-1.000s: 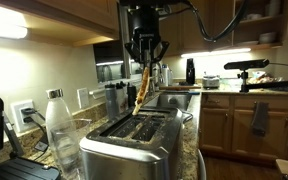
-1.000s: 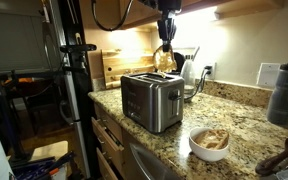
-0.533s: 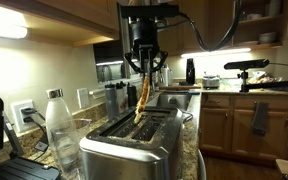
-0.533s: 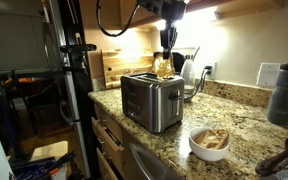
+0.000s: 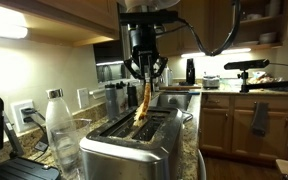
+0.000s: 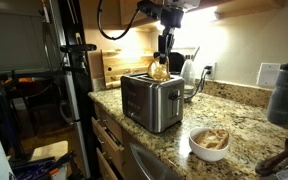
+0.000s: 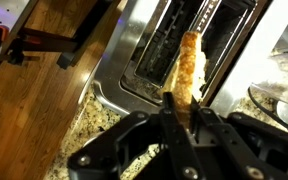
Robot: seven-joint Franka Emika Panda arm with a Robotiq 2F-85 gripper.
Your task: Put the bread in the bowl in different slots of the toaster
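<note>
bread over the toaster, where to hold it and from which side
By its top edge, from straight above, as the gripper has it. The bread hangs upright and thin over the slots of the toaster, so pinching its flat faces at the top leaves the lower end free to slide in.

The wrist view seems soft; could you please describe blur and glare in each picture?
Wrist view: near gripper dark and soft, bread and toaster clearer. In an exterior view, an under-cabinet light blows out upper left; in an exterior view, another light glares at top.
</note>
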